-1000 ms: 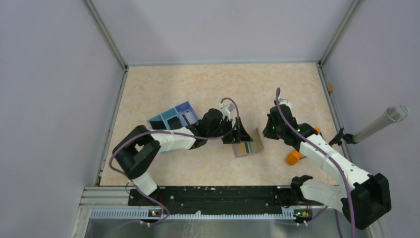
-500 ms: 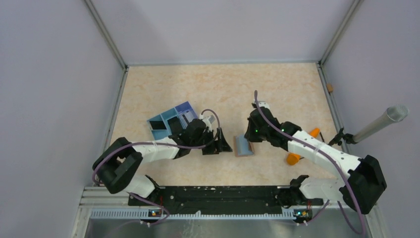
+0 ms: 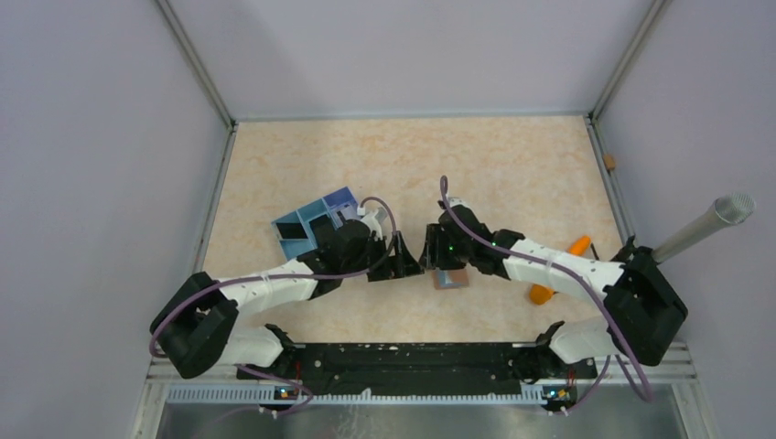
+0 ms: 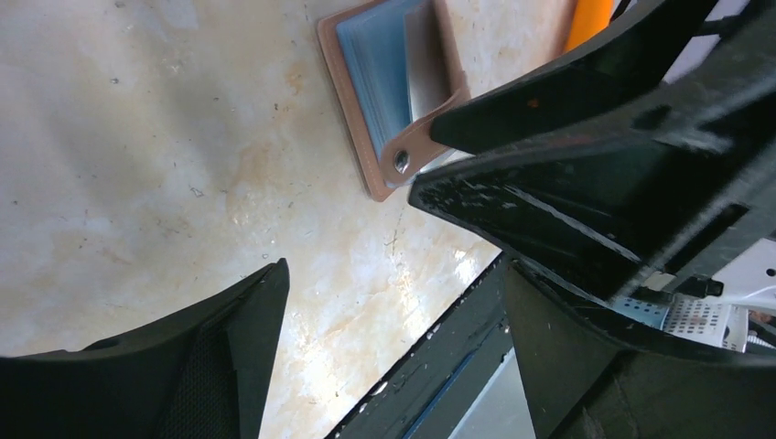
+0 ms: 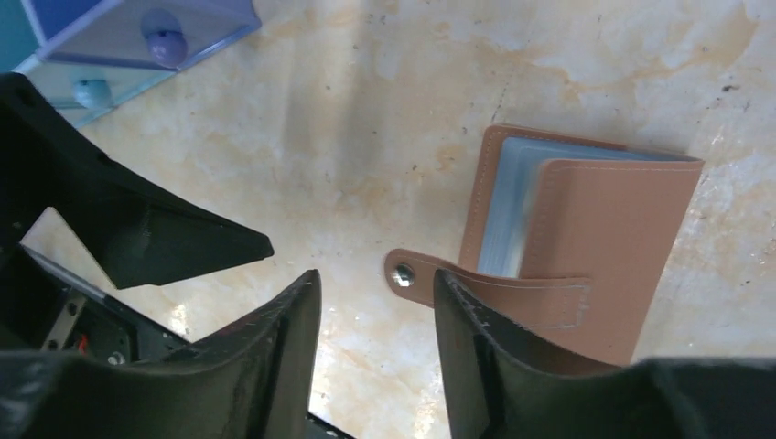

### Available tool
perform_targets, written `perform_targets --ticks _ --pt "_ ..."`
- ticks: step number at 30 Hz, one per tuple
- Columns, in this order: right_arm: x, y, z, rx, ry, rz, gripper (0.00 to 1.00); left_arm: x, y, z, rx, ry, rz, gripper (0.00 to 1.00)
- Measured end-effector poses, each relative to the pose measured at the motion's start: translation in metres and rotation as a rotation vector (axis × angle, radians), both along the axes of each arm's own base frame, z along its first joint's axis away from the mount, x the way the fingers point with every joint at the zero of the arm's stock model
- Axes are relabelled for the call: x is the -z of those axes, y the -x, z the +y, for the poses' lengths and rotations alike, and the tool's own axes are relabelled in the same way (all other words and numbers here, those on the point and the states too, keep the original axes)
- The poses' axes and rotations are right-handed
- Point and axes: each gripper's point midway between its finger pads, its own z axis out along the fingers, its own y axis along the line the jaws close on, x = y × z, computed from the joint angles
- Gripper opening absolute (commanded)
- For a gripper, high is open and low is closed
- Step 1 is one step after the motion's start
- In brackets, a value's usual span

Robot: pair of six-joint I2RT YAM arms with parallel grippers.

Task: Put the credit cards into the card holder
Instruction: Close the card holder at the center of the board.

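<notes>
The bench (image 3: pixel 412 160), a marbled beige surface walled on three sides, is occupied in its near half by two arms. The left arm (image 3: pixel 274 288) and the right arm (image 3: pixel 558 270) are bent inward, so that their tips are brought close together near the middle. A blue box (image 3: pixel 311 224) with divided compartments is seen behind the left arm's wrist and is partly covered by it from above. An orange carrot-shaped object (image 3: pixel 543 294) is crossed by the right arm and shows on both sides of it.

The left hand (image 4: pixel 393 274) is spread wide and nothing is gripped; bare bench is seen between its fingers, just beside the card holder. The right hand (image 5: pixel 375 279) is released as well, its fingers parted over the bench.

The card holder (image 5: pixel 604 229) is laid flat on the bench directly below the right hand, with its brown cover folded over. Light blue credit cards (image 5: pixel 503 210), or possibly sleeves over them, are exposed along the uncovered edge inside the holder. The strap (image 5: pixel 494 288) is left unfastened and curved up off the bench. Its snap stud (image 5: pixel 402 273) is seen in the gap between the right fingers; whether it is touched cannot be told.
</notes>
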Motion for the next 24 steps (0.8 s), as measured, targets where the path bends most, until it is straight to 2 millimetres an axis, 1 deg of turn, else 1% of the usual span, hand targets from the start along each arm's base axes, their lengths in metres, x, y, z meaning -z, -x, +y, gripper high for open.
perform_targets --ticks 2,3,5,9,11,13,15,17,19,22,24 --pt "-0.008 0.001 -0.001 -0.006 -0.010 -0.014 0.64 0.001 0.000 0.002 -0.005 -0.012 0.000 0.91" --pt "-0.014 0.001 -0.002 -0.007 -0.015 -0.023 0.66 0.001 0.000 0.003 -0.009 -0.016 -0.001 0.91" --pt "-0.032 0.002 -0.004 -0.013 -0.027 -0.053 0.68 0.000 -0.002 0.004 -0.016 -0.025 -0.004 0.91" --pt "-0.087 -0.008 -0.018 0.022 -0.077 -0.159 0.69 -0.014 -0.010 -0.001 -0.019 -0.018 -0.035 0.92" --pt "-0.108 -0.020 -0.038 0.077 -0.100 -0.209 0.67 -0.022 -0.015 -0.005 -0.016 -0.008 -0.052 0.92" --pt "-0.114 -0.031 -0.064 0.154 -0.093 -0.229 0.65 -0.026 -0.019 -0.010 -0.014 -0.002 -0.060 0.92" --pt "-0.108 -0.039 -0.091 0.230 -0.071 -0.231 0.63 -0.027 -0.023 -0.014 -0.011 -0.004 -0.060 0.93" --pt "-0.090 -0.043 -0.119 0.307 -0.031 -0.206 0.59 -0.025 -0.025 -0.016 -0.009 -0.010 -0.055 0.93" --pt "-0.066 -0.040 -0.144 0.374 0.019 -0.159 0.55 -0.021 -0.026 -0.017 -0.007 -0.018 -0.049 0.93" --pt "-0.031 -0.030 -0.172 0.446 0.092 -0.084 0.52 -0.015 -0.026 -0.017 -0.005 -0.031 -0.039 0.93" --pt "-0.016 -0.025 -0.179 0.460 0.120 -0.048 0.49 -0.012 -0.026 -0.017 -0.002 -0.040 -0.033 0.93"
